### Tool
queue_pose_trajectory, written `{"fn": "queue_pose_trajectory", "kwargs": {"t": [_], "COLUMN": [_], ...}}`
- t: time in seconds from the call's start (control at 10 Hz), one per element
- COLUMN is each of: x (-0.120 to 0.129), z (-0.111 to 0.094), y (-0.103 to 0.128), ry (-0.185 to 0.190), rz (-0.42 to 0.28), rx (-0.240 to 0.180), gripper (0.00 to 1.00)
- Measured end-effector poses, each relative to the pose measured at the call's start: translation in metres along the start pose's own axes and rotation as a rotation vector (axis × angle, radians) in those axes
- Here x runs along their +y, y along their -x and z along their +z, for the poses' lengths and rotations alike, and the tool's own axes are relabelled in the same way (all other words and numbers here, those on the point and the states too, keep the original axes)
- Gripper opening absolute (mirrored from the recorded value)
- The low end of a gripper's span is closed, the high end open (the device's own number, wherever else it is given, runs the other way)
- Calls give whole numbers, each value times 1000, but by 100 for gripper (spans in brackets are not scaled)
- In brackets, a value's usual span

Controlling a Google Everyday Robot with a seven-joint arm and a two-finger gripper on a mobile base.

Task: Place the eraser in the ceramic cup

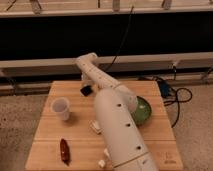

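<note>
The eraser (86, 91) is a small black chunk at the far middle of the wooden table (45, 135). My gripper (87, 84) hangs from the white arm directly over it, at or just above the eraser; whether it touches is unclear. The ceramic cup (61, 108) is a plain white tapered cup standing upright on the table's left side, in front of and to the left of the eraser and the gripper, about a cup's width away.
A green bowl (142, 111) sits at the right, partly hidden by my arm (120, 130). A dark red elongated object (64, 150) lies front left. White blocks (95, 126) lie near the arm. Cables (172, 95) hang off the right side.
</note>
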Motion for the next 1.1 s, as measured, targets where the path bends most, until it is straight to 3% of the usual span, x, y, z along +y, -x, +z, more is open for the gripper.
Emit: {"fn": "queue_pose_trajectory", "kwargs": {"t": [0.5, 1.1], "x": [-2, 3], "z": [-14, -55], "y": [5, 20], "ry": [-15, -55], "rz": [-18, -54], "rx": [-11, -31], "gripper": [1, 0]}}
